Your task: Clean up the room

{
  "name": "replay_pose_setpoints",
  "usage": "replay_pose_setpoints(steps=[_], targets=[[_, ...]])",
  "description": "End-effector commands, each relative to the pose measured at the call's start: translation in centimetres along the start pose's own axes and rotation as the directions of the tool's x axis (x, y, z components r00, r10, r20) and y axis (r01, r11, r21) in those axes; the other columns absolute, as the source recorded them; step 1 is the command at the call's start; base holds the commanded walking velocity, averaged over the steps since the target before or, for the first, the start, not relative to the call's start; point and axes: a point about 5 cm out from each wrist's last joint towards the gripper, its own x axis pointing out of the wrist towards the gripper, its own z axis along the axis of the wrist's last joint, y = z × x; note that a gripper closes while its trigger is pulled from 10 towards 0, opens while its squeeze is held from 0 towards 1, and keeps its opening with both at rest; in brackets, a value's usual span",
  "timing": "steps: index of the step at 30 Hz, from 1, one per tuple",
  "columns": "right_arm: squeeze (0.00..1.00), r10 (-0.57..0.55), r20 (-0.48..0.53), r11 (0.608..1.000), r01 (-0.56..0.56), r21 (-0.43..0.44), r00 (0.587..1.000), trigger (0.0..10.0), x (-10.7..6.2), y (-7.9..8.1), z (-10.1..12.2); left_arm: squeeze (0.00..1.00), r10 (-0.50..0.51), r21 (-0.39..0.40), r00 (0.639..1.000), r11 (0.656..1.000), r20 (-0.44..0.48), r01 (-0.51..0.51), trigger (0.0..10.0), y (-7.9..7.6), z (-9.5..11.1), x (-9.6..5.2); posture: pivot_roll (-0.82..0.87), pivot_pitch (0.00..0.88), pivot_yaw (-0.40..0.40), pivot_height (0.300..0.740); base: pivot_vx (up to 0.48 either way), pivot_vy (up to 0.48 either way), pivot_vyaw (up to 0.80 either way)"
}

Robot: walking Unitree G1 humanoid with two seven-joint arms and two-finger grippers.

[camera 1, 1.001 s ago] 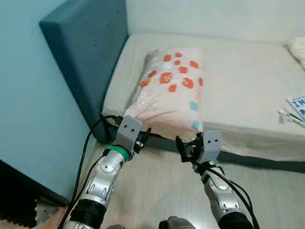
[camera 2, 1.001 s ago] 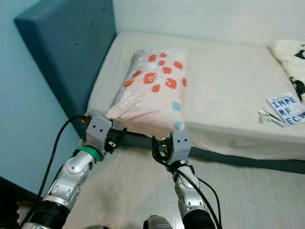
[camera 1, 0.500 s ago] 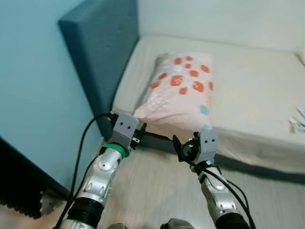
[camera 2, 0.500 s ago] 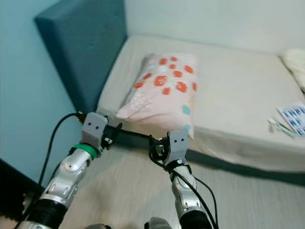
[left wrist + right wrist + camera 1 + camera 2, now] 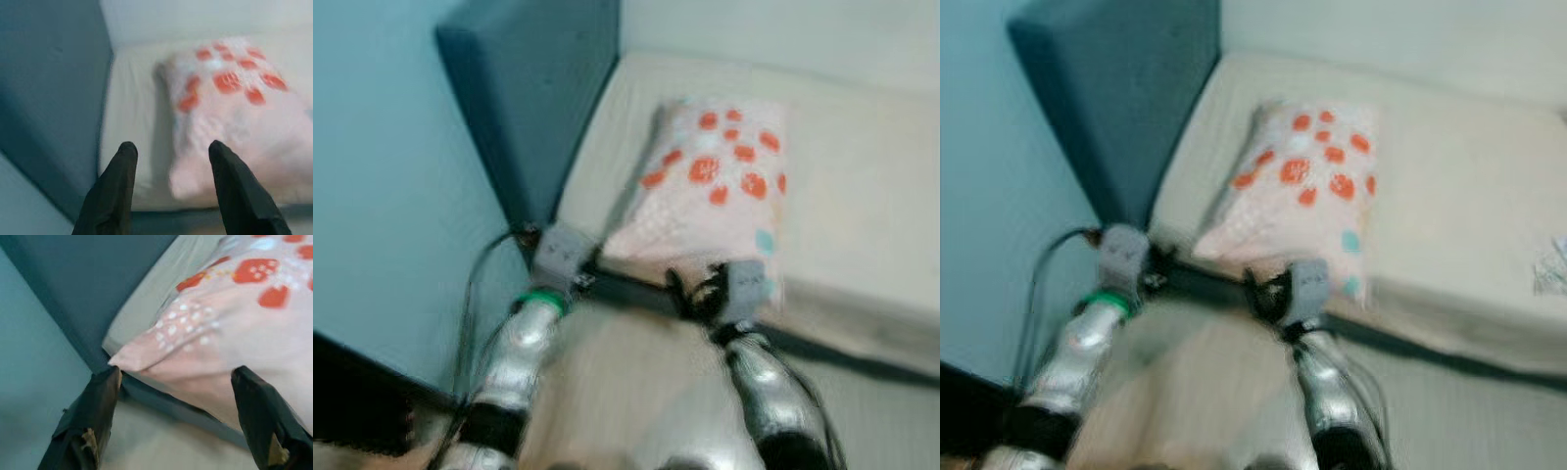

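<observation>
1. Shifted and blurred throughout compared with half a second earlier: head views affected as a whole, so camera motion, not object motion. Pillow position on the bed unchanged; both grippers nearer the bed edge than before.
2. Noted pillow (image 5: pixel 715 196), pale pink with orange-red patches and a teal mark, lying on the cream mattress (image 5: pixel 862 196) at the headboard end, its near corner overhanging the mattress edge.
3. Recorded dark teal headboard (image 5: pixel 533 108) standing upright at the robot's left of the pillow, against a light blue wall (image 5: pixel 382 176).
4. Found left gripper (image 5: pixel 171 152) raised at the bed edge, just short of the pillow's near left corner; fingers (image 5: pixel 115 191) spread apart, nothing between them, pillow corner seen through the gap but not touched.
5. Found right gripper (image 5: pixel 176 377) held at the pillow's near edge, low against the dark bed base (image 5: pixel 181 409); fingers (image 5: pixel 90 421) set wide apart, pillow edge lying between them; contact not determinable.
6. Observed pale wood-look floor (image 5: pixel 1195 382) beneath both silver arms.
7. Noted small pale item (image 5: pixel 1552 274) at the mattress's far right edge; too blurred to identify.
</observation>
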Motion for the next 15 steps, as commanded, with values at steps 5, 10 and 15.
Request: replay_pose_setpoints(steps=[5,10,15], targets=[[0.00,0.012,-0.007,0.999,-0.012,0.035,1.000,10.0,0.12,0.83,-0.32,0.00,0.009,0.009,0.998,1.000,-0.059,-0.009,10.0,0.62,-1.43,-0.59,-0.01,0.000,0.033,0.740,0.453,0.000,-0.32],[0.00,0.011,-0.010,1.000,-0.011,0.029,1.000,10.0,0.15,0.83,-0.35,0.00,0.002,0.011,0.998,1.000,-0.056,-0.002,10.0,0.55,-1.40,-0.56,-0.01,0.000,0.035,0.740,0.406,0.000,0.00],[0.00,0.011,-0.023,0.999,-0.010,0.038,1.000,10.0,0.15,0.84,-0.50,0.00,-0.003,0.012,0.998,1.000,-0.055,0.004,10.0,0.47,-1.41,-0.55,-0.01,0.000,0.036,0.740,0.393,0.000,-0.15]])
